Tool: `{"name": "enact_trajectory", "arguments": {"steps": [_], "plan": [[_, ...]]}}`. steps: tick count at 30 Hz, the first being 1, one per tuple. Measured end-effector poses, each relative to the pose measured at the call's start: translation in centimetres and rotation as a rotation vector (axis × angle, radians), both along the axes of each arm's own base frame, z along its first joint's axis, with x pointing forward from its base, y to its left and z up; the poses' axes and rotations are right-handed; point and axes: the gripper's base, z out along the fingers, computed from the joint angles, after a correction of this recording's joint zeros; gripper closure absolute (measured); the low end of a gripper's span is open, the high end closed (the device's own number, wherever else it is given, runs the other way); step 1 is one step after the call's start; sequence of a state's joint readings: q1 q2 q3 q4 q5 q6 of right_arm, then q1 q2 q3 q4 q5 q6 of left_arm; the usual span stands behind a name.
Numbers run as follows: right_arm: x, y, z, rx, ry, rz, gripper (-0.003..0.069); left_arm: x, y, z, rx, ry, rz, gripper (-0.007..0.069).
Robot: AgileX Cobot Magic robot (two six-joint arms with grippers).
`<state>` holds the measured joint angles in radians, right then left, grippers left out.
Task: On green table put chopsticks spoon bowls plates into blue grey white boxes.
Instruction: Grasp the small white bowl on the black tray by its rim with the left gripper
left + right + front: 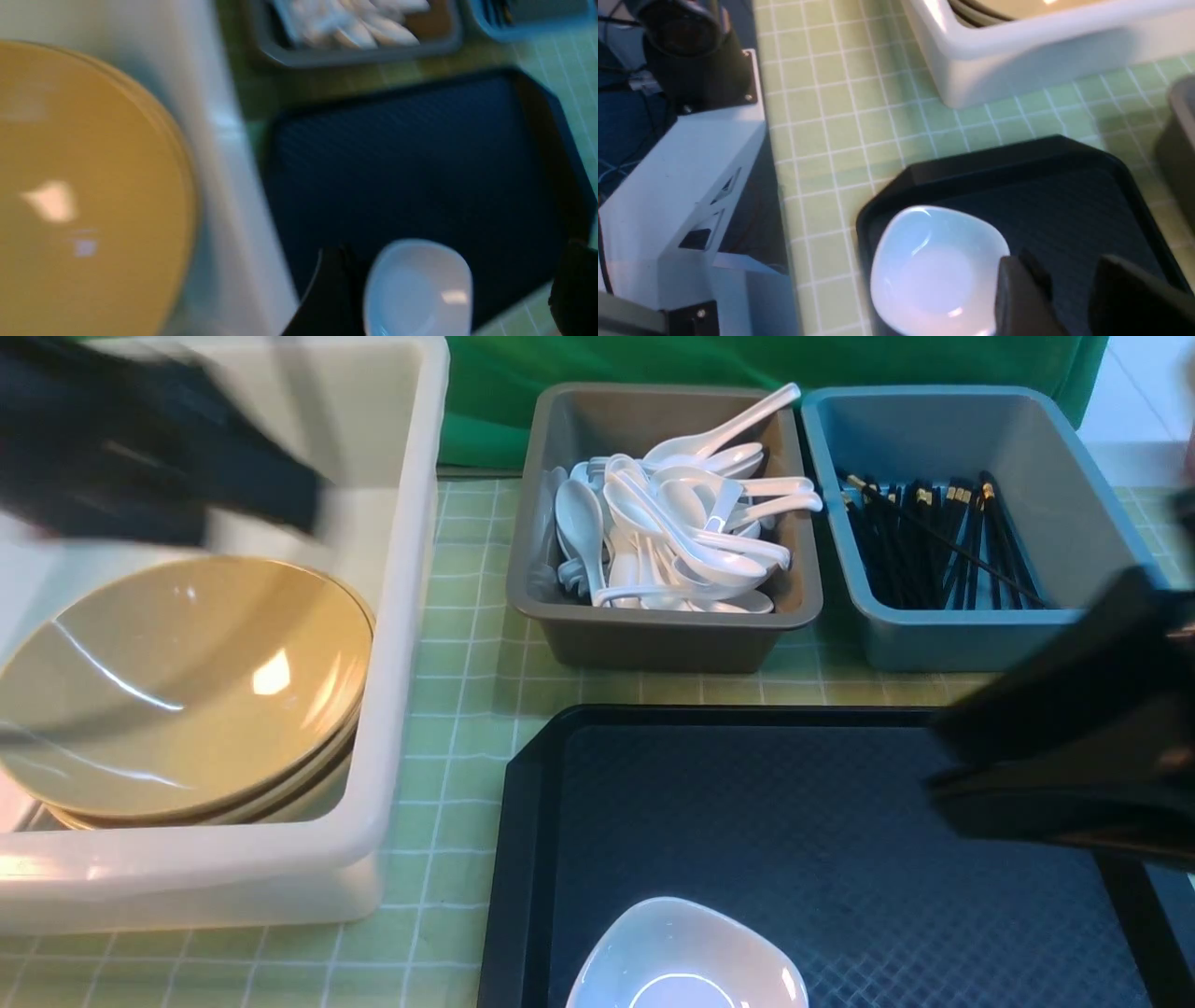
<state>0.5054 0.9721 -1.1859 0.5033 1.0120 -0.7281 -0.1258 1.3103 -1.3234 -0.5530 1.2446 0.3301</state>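
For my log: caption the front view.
Bowls in white box, spoons in grey box, chopsticks in blue box; one plate on tray.

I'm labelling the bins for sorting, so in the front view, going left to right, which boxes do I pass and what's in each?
First the white box with tan bowls → grey box with white spoons → blue box with black chopsticks.

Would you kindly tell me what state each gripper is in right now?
Left gripper: open, holding nothing.
Right gripper: open, holding nothing.
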Motion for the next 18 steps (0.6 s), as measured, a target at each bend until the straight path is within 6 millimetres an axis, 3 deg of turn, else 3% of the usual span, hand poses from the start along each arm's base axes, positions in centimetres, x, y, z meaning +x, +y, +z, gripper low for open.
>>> {"name": "enact_trajectory", "arguments": {"steps": [1, 4, 6, 10, 15, 18], "plan": [[-0.1, -0.2, 0.1, 0.001, -0.003, -0.005, 0.0432, 0.2, -0.4, -0.4, 0.002, 0.015, -0.015, 0.0089], [-1.3, -1.6, 0.9, 0.024, -0.036, -0.06, 0.0431, 0.8, -7.1, -5.7, 0.101, 0.171, -0.238, 0.0088], [-1.8, -2.0, 1.2, 0.037, -0.049, -0.072, 0.043, 1.3, -9.2, -7.9, 0.156, 0.212, -0.294, 0.0088], [-3.2, -2.7, 1.8, 0.061, -0.069, -0.082, 0.0424, 2.0, -13.5, -14.1, 0.297, 0.313, -0.408, 0.0088], [-4.0, -3.0, 2.0, 0.072, -0.085, -0.078, 0.0424, 2.6, -15.3, -19.0, 0.367, 0.395, -0.434, 0.0088], [-4.3, -3.1, 2.1, 0.071, -0.087, -0.075, 0.0424, 3.0, -15.6, -20.3, 0.371, 0.403, -0.407, 0.0088]]}}
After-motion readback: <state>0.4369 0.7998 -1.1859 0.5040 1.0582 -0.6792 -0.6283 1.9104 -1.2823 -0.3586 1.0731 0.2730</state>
